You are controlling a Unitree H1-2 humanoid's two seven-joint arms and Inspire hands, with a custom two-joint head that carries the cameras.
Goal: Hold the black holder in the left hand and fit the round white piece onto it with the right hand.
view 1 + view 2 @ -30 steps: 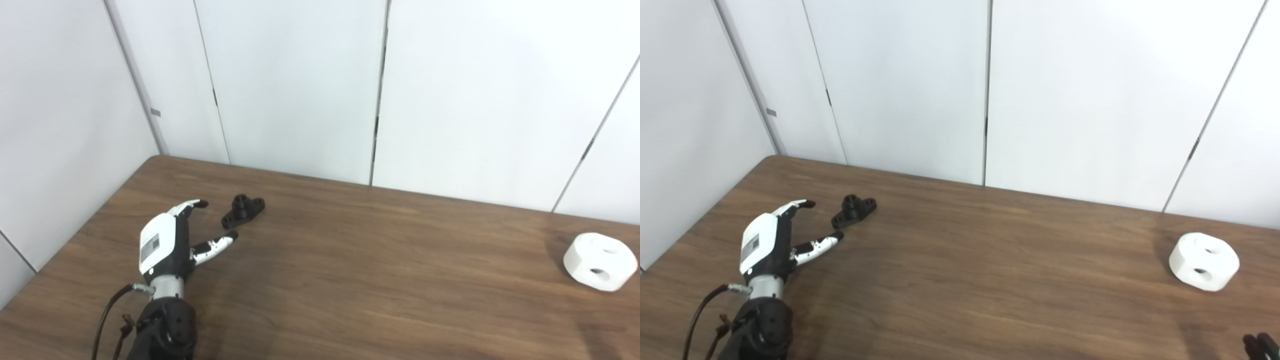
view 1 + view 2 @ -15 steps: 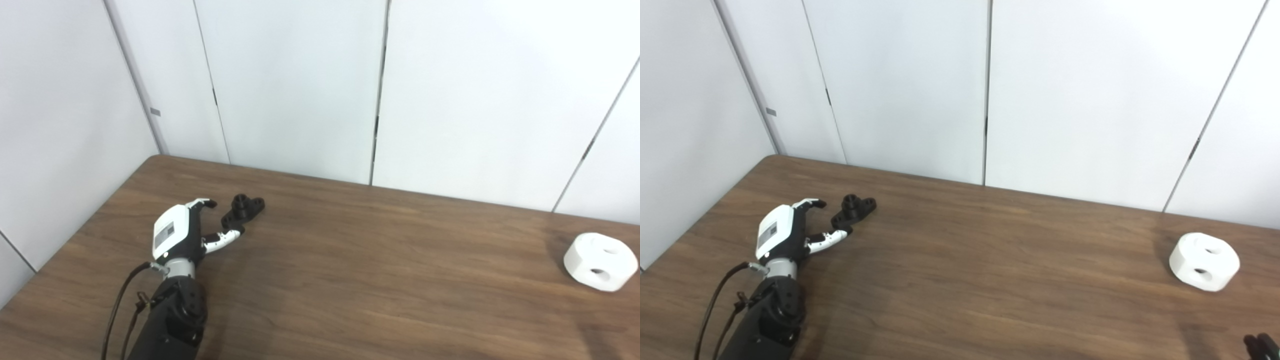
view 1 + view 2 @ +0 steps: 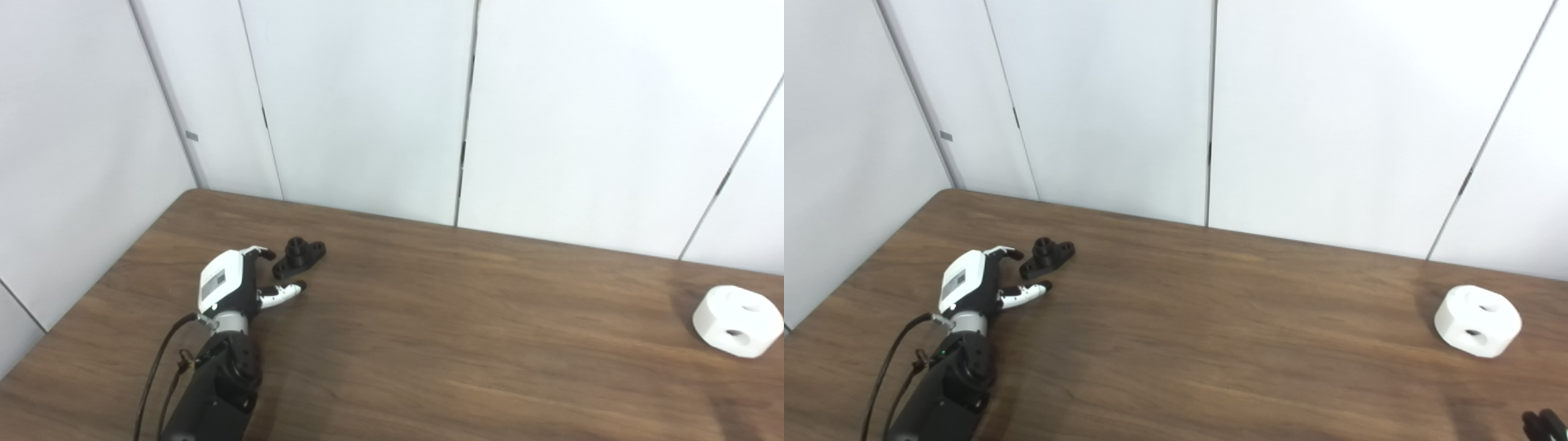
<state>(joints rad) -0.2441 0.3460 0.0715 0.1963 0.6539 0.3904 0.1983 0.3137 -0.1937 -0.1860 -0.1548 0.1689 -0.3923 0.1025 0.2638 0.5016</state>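
The dark wood-grain table (image 3: pixel 429 343) was noted first. The round white piece with holes (image 3: pixel 737 320) lay near its right edge. The white-and-black left hand (image 3: pixel 236 288) was spread, empty, just beside the small black flanged holder (image 3: pixel 298 257) near the far left corner. The holder's raised hub should be straddled before closure. Of the right hand (image 3: pixel 1542 424) only dark tips were visible; its state could not be determined.

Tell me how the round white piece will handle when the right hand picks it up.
The round white piece sits flat on the table, so it looks stable and unlikely to roll unless tipped onto its rim. It looks rigid and chunky, probably needing a wide grasp. Its smooth sides may slip; the holes visible on top and side might offer purchase.
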